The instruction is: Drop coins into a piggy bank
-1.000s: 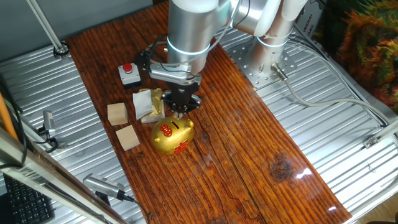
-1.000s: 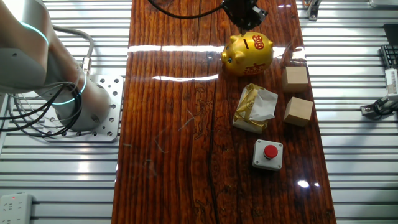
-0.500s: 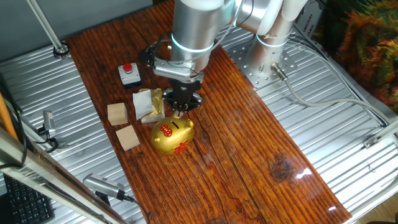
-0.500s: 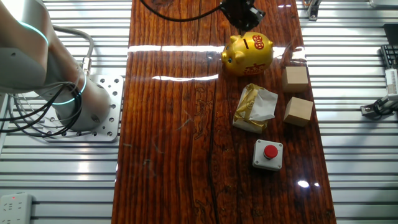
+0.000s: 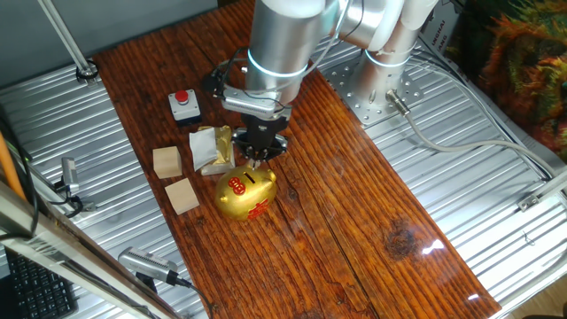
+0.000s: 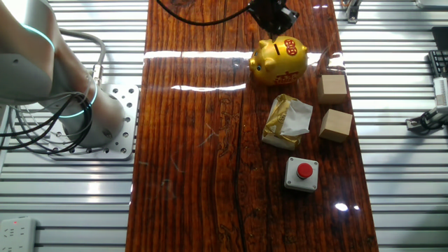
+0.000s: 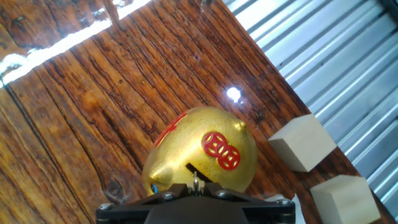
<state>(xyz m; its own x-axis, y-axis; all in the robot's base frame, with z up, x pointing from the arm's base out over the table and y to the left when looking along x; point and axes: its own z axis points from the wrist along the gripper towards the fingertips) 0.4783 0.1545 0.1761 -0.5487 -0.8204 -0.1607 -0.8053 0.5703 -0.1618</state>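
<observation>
Obstacles: piggy bank [image 5: 246, 194] mid-surface, gripper [image 5: 257, 160] close above its slot. Foil wrapper [image 5: 213, 148] just beside the bank; two wooden cubes [image 5: 174, 178] near the surface [image 5: 354, 230] edge past the wrapper; red button box [image 5: 184, 105] farther along that edge.
Free room: open wood on the bank's snout side and along the whole stretch toward the arm base [image 6: 105, 115]; narrow gap between bank and cubes.

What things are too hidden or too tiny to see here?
- Gripper fingertips: in one fixed view, too small and dark to tell if they hold a coin; open or shut is unclear.
- Piggy bank slot: in the hand view, its near end is hidden behind the gripper's body.
- Piggy bank's underside: faces away from every camera.
- Wooden cubes: the lower one is cut off by the hand view's edge.
</observation>
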